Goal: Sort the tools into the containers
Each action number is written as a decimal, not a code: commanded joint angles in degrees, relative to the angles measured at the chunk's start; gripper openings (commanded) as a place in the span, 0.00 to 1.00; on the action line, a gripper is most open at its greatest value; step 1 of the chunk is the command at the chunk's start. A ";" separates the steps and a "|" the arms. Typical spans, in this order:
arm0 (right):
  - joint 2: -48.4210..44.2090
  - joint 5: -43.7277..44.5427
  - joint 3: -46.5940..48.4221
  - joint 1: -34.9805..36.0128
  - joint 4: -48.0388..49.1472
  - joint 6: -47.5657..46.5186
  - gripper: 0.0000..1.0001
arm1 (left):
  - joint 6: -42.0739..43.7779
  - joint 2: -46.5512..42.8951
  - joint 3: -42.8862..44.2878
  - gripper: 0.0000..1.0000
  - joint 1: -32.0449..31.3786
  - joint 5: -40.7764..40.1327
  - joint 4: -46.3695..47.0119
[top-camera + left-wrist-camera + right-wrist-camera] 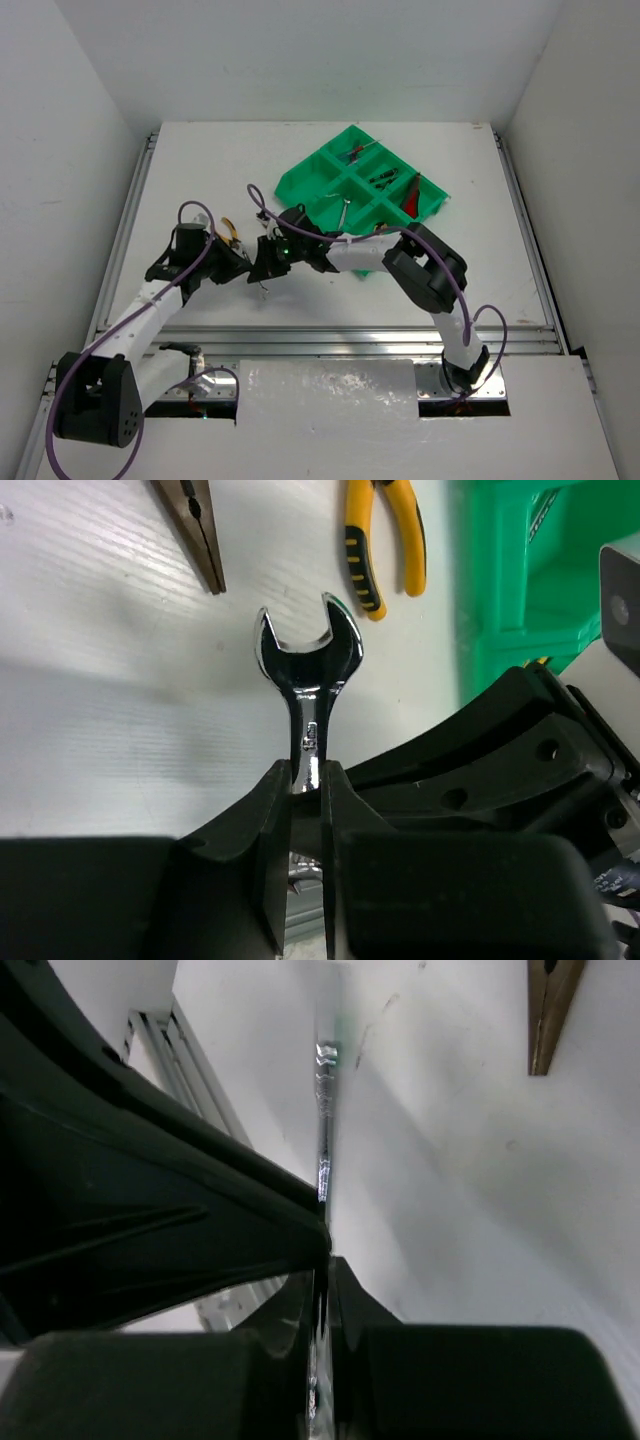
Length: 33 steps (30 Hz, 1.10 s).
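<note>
A small chrome wrench (306, 670) is held over the white table, its open head away from the left wrist camera. My left gripper (308, 772) is shut on its shank. My right gripper (325, 1265) is shut on the same wrench (323, 1110), seen edge-on. In the top view the left gripper (248, 268) and right gripper (268, 260) meet tip to tip left of the green tray (300, 180). Yellow-handled pliers (385, 545) lie on the table just beyond the wrench, and in the top view (230, 232).
The tray also shows in the left wrist view (510, 590). Its sections hold red-handled pliers (412, 198), thin screwdrivers (385, 180) and other small tools. The pliers' brown metal nose (195, 530) points toward the grippers. A rail runs along the table's near edge (330, 335).
</note>
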 commanded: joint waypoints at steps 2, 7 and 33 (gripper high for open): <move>-3.73 -1.66 -2.18 0.31 7.13 2.44 0.00 | -0.13 -0.43 2.62 0.32 -0.55 2.47 4.68; -10.76 6.32 -6.23 -3.29 0.74 1.04 0.00 | 4.61 -0.61 11.75 1.00 -0.55 -11.30 -6.20; -6.03 29.28 15.39 -25.45 -33.20 -7.75 0.58 | 14.02 2.12 19.32 1.00 -0.46 -20.64 -14.04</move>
